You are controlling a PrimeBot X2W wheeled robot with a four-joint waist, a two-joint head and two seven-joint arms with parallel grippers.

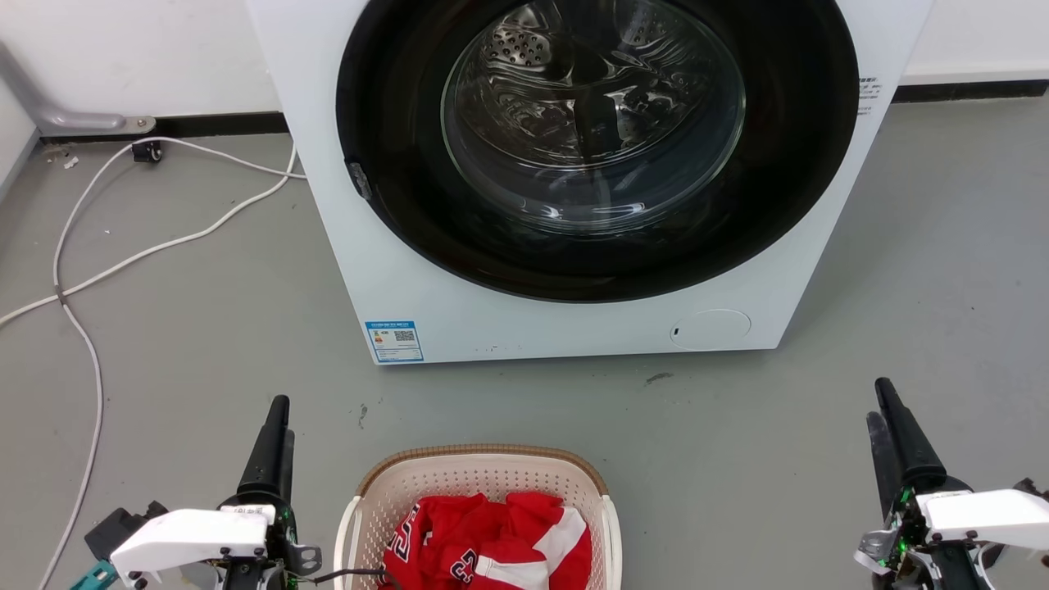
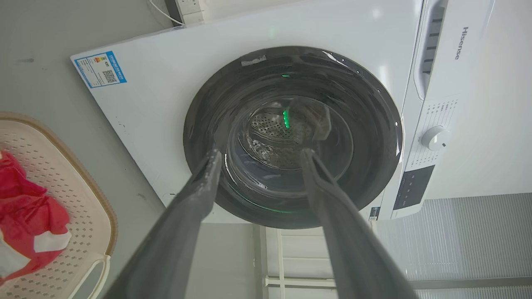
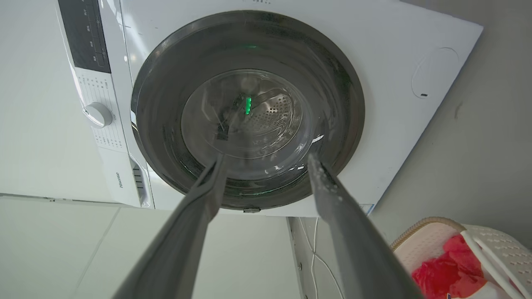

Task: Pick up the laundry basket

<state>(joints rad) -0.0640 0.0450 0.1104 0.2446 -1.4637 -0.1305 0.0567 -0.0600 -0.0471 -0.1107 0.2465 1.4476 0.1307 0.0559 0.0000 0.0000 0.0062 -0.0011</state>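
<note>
Cream plastic, punched all over with small holes, makes up the walls of the laundry basket [image 1: 492, 475], which has rounded corners, a brown woven-look rim and a white handle [image 1: 347, 533] on each side. It stands on the grey floor [image 1: 205, 344] in front of the washing machine [image 1: 410, 246], roughly in line with the round dark door and well clear of the cabinet, with bare floor between them. A crumpled red garment [image 1: 492, 541] with white patches and white printing lies inside; the printing is too folded to read, and the cloth hides the basket's bottom. The half of the basket farthest from the washing machine is cut off at the edge of the head view. The left wrist view catches one corner of the basket [image 2: 79, 182] and the right wrist view another [image 3: 419, 241]. The left gripper [image 1: 281, 410] hangs in front of the washing machine's left lower corner, fingers pointing toward the cabinet; seen along its own fingers [image 2: 261, 154] it is released, the two dark fingers spread apart with nothing between them. The right gripper [image 1: 878, 401] hangs out past the washing machine's right lower corner, and along its fingers [image 3: 266, 157] it is likewise spread wide and holding nothing. A white cable [image 1: 164, 246] trails over the floor to the left of the washing machine.
</note>
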